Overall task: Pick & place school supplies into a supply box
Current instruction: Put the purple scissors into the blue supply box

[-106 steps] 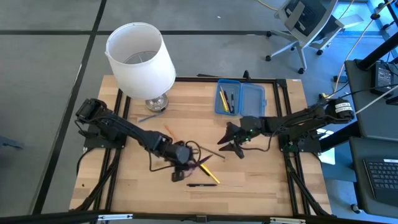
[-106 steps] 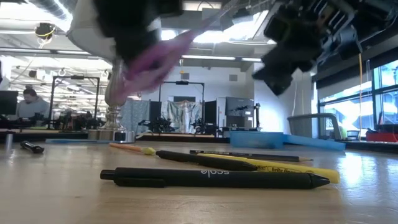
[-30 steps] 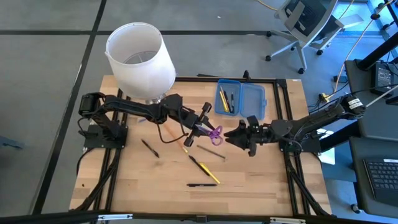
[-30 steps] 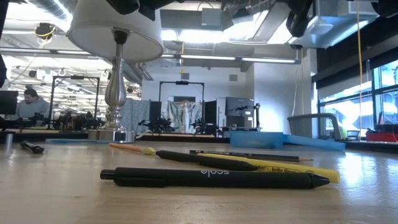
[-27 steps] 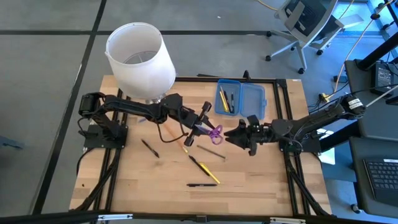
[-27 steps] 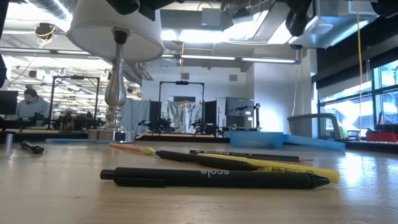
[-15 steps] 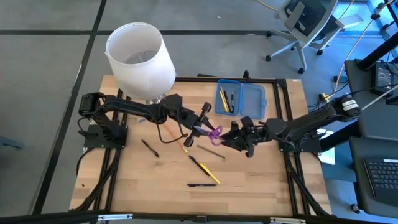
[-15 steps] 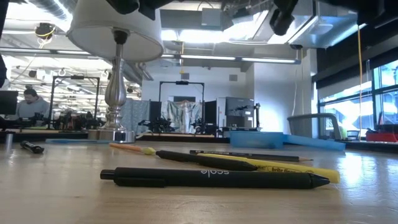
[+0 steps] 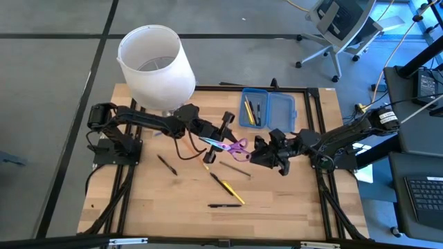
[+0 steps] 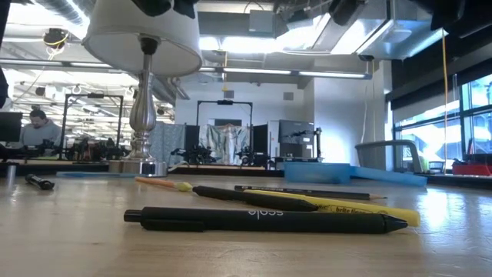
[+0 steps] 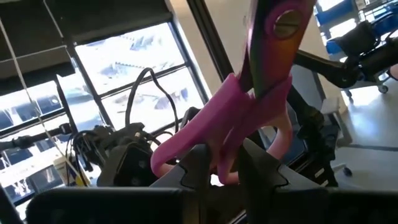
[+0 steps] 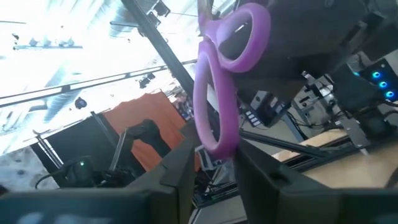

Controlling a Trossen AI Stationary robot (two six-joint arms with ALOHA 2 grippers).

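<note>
Since a second ago the right tool (image 9: 253,153) has closed in on the purple-handled scissors (image 9: 232,146), its fingers (image 12: 177,171) still part open around one handle loop. Left tool (image 9: 220,135) grips the scissors from the other side, held in the air above the middle of the desk (image 9: 291,207). Blue supply box (image 9: 268,109) lies open near the desk's far edge; pens (image 9: 226,185) lie near the front edge.
</note>
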